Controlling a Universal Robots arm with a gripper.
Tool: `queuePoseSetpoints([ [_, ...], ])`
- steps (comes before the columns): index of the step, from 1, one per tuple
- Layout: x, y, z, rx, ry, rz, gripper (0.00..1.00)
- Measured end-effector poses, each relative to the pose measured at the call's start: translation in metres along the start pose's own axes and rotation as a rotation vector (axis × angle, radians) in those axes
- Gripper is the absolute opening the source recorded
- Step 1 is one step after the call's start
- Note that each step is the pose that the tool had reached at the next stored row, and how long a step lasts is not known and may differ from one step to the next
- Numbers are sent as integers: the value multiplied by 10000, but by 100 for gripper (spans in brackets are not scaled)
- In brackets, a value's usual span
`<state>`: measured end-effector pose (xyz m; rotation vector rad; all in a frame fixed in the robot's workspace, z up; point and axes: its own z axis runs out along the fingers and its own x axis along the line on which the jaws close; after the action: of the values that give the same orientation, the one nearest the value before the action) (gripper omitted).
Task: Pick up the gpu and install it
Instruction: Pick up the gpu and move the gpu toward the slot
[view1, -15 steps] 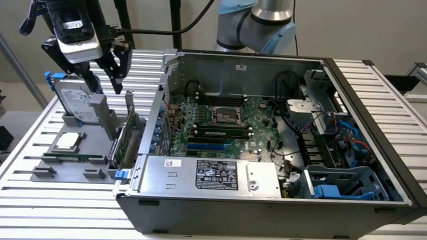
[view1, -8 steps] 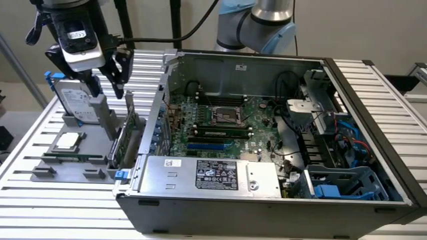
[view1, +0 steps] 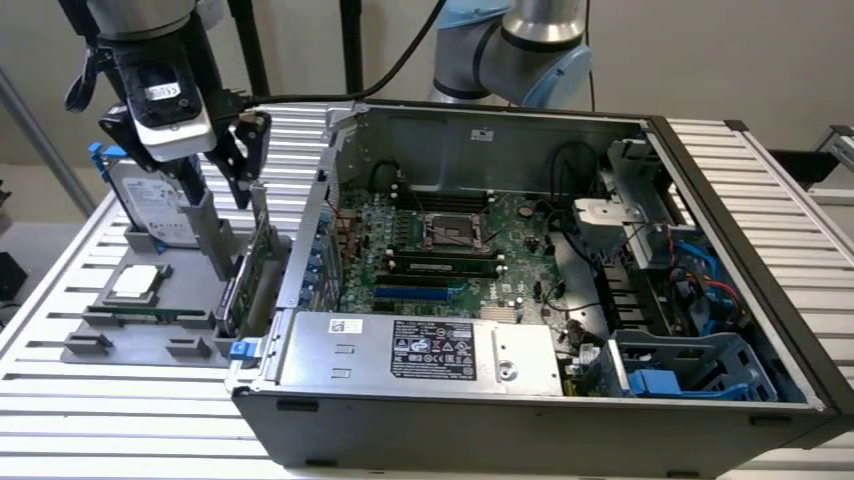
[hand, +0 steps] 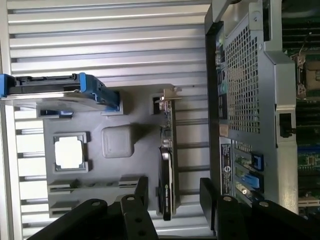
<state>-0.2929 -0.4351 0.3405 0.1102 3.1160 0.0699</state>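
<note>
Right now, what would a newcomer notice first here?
The open computer case on the slatted table dominates, its green motherboard laid bare. At the exterior view's left, the gripper hangs open above the graphics card, which stands on edge in a grey tray beside the case.

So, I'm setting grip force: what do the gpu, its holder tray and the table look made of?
The gpu: dark green board, likely matte fibreglass laminate; its end bracket looks like thin bent sheet metal, dull grey. The holder tray: uniform matte grey with moulded pockets, probably plastic. The table: pale ribbed slats with a soft sheen, likely aluminium, though painted steel can't be excluded.
</note>
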Motion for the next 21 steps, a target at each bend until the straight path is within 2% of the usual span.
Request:
queuePoseSetpoints([
  [21,8,-26,381,0,0,0,100],
])
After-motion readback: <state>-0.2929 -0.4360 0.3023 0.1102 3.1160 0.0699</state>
